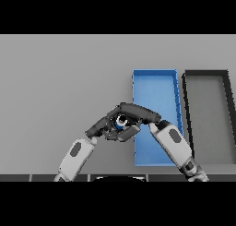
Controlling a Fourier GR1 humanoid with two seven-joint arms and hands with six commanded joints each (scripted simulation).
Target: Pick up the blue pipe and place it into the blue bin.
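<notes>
Blue is the colour you want to follow: the blue pipe (121, 121) shows only as a small blue and white patch wedged between the two dark hands, just beside the left wall of the blue bin (154, 84). You will find no brand, label or writing to read on anything in view.

Your right hand (138, 112) reaches in from the lower right, its white and grey forearm lying across the bin's lower half, and its fingers curl over the top of the pipe and close around it. Your left hand (102, 125) comes up from the lower left and meets the pipe from the other side; its fingers bend in under and against the pipe, though you cannot tell how firmly they grip it. Together the two hands form an arch with the pipe at its middle. You cannot tell whether the pipe rests on the grey table (60, 82) or is lifted off it.

A dark bin (207, 74) with a grey floor stands just beside the blue one, on its right.
</notes>
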